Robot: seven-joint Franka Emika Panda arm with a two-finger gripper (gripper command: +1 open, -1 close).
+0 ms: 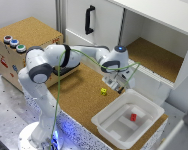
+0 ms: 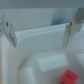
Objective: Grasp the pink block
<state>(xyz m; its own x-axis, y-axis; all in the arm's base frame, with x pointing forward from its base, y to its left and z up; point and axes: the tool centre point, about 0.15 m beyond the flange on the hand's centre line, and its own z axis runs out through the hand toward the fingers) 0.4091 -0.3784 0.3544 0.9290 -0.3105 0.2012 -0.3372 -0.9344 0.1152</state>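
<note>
The pink block (image 1: 133,117) is a tiny reddish-pink piece lying inside the white tray (image 1: 102,120) at the exterior view's lower right. My gripper (image 1: 116,86) hangs above the tray's far edge and apart from the block. In the wrist view the gripper (image 2: 39,44) is open and empty, with both fingers (image 2: 9,32) spread wide over the tray's rim (image 2: 30,61). The pink block (image 2: 69,77) shows at the edge of that view, partly cut off and clear of the fingers.
A small yellow cube (image 1: 103,91) with dark marks lies on the cork table (image 1: 79,95) just beside the gripper. A white cabinet with an open compartment (image 1: 154,55) stands behind. A cork box with coloured buttons (image 1: 14,42) stands at the exterior view's left.
</note>
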